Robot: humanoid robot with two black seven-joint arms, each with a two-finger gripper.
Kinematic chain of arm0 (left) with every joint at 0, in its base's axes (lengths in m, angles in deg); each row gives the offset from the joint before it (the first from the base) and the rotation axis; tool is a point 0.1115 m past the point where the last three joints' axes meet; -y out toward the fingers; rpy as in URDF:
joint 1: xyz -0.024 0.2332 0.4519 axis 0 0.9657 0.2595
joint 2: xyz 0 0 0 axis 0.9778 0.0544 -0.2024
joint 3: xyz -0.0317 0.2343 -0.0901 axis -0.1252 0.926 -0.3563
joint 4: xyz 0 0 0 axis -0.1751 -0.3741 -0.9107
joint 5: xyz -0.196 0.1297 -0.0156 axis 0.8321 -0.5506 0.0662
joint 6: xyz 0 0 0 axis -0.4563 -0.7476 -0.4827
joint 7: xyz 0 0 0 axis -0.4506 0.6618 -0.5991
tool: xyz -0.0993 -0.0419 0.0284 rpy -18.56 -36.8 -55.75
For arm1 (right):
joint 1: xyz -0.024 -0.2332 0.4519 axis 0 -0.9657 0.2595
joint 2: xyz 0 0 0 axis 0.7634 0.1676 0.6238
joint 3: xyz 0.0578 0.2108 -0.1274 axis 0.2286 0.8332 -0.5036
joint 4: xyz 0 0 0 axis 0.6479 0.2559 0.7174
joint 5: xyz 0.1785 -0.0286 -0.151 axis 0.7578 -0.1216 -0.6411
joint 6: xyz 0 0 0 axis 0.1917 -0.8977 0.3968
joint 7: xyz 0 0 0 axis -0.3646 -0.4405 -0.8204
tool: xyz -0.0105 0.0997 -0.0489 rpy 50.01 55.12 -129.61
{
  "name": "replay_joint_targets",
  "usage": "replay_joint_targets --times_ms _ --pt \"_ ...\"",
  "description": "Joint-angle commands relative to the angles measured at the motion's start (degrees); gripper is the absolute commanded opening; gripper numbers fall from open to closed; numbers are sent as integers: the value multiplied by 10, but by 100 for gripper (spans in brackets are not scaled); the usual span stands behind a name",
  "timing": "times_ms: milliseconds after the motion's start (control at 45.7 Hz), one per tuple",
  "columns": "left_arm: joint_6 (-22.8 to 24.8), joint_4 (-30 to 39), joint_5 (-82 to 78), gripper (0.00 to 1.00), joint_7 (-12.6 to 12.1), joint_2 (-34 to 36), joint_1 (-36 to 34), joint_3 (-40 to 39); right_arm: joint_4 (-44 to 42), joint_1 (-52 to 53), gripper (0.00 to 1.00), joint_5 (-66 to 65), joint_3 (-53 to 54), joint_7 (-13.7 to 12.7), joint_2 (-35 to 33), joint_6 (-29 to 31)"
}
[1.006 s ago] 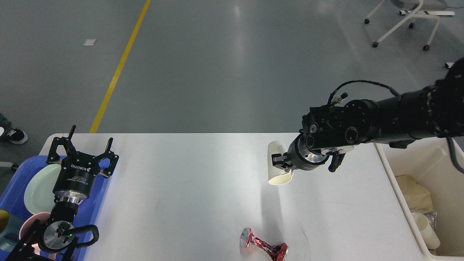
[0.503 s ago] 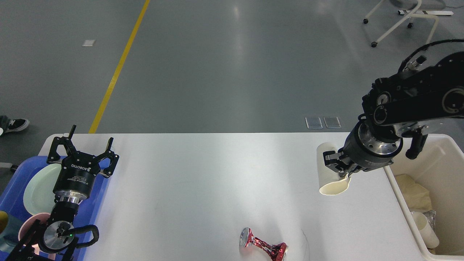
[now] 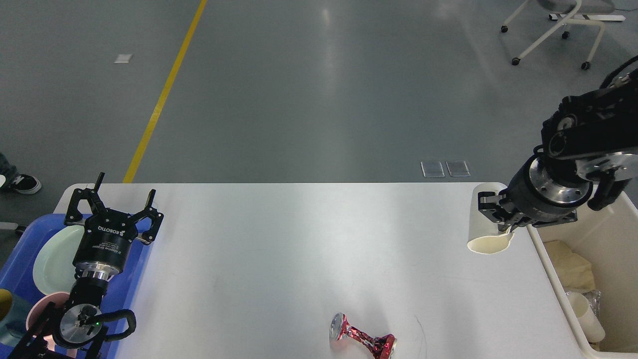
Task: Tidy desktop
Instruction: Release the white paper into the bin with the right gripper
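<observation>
- The blue tray (image 3: 20,264) sits off the desktop's left edge, hanging over the near-left corner area. In it there's a pale green plate (image 3: 52,259), a pink cup (image 3: 40,306) at the near end, and a bit of something yellow and teal cut off by the picture's edge, can't really tell what.
- Our left gripper (image 3: 115,202) hovers over the tray's right rim near the desktop's far-left corner, fingers spread wide, nothing between them.
- The desktop (image 3: 279,259) is the big white top filling the lower half of the view, mostly bare in the middle, faint scratches here and there.
- A crushed red can (image 3: 362,340) lies on its side at the near edge, a bit right of center, pinched in the middle with both ends flared.
- Our right gripper (image 3: 491,217) is up by the far-right corner, clamped onto a white paper cup (image 3: 486,229). The cup's tipped, mouth facing toward us, held above the desktop just beside the right edge.
- Right of that edge sits the cream bin (image 3: 613,239). Inside we can see crumpled paper (image 3: 568,269), another white cup (image 3: 588,314) and something shiny behind it, too small to call.
</observation>
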Motion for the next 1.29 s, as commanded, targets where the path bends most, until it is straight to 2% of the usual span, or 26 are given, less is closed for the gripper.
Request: replay_joint_targets --times_ms 0,175,416,503,613,788,897,1050,1203,1269 --pt "0 0 0 96 0 0 0 0 -29 -15 0 0 -29 2 -38 2" --pt "0 0 0 96 0 0 0 0 -110 -89 0 -17 -45 3 -130 6" --pt "0 0 0 96 0 0 0 0 -270 -237 0 -44 -29 5 -229 10" --pt "-1 0 0 96 0 0 0 0 -338 -304 0 -44 -8 6 -256 3" --pt "0 0 0 96 0 0 0 0 -447 -427 0 -43 71 7 -275 2" --pt "0 0 0 96 0 0 0 0 -599 -631 0 -44 233 7 -262 -1" --pt "-1 0 0 96 0 0 0 0 -681 -734 0 -47 309 8 -216 -27" --pt "-1 0 0 96 0 0 0 0 -777 -834 0 -46 337 9 -145 -131" --pt "-1 0 0 96 0 0 0 0 -829 -911 0 -38 337 8 -73 -251" --pt "0 0 0 96 1 0 0 0 -845 -926 0 -37 337 8 -57 -262"
